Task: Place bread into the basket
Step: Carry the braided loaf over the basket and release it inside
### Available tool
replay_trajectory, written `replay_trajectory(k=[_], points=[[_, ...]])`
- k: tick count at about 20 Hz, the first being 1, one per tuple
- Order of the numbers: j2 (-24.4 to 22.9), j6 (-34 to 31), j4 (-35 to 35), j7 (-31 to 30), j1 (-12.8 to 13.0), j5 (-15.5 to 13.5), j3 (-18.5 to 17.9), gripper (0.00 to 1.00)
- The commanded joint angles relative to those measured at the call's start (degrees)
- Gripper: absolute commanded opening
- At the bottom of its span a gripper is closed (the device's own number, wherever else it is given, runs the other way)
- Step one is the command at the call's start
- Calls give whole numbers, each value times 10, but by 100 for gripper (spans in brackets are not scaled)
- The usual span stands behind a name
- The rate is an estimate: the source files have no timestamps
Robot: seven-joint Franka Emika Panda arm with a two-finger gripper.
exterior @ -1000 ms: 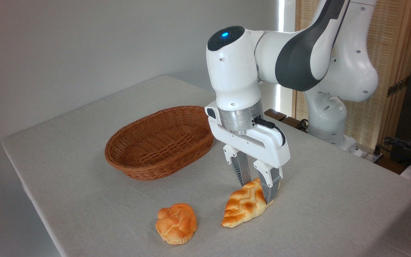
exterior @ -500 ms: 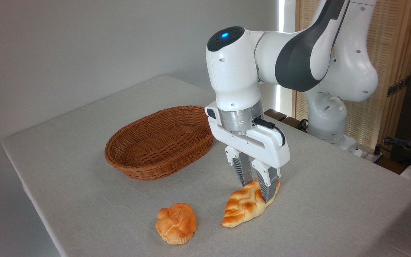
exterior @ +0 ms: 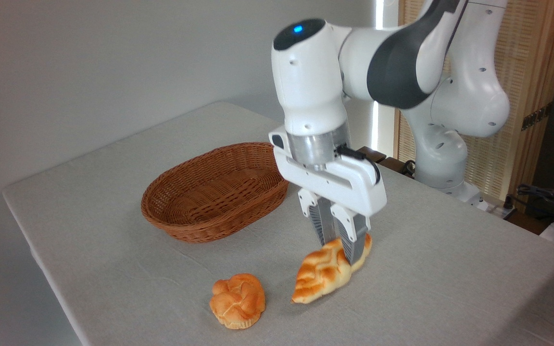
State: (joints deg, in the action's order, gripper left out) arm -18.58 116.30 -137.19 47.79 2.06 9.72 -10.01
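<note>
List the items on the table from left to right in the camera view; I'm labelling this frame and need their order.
Basket → round bun → braided bread, pinched at its far end by the gripper.

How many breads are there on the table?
2. The long braided bread is pinched at one end by the robot's fingers, right of the small round bun, which sits near the table's front edge. The basket looks empty.

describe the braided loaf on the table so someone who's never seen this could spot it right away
Start at the wicker basket on the grey table, then look right to the gripper. The braided loaf is pinched there, long and pointed, unlike the round knotted bun lying loose to its left.
</note>
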Motion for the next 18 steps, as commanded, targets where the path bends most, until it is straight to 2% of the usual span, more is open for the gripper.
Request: replay_trajectory(k=[1,4,6,10,13,15,18], points=[[7,-96,105,0,24,-57,-1,47],[17,-160,194,-11,25,-119,38,49],[31,-174,236,-72,25,-153,77,50],[95,-165,267,-194,25,-160,182,52],[139,-100,265,-260,26,-156,255,52],[167,-71,266,-289,26,-153,278,52],[182,-64,264,-287,28,-153,288,55]])
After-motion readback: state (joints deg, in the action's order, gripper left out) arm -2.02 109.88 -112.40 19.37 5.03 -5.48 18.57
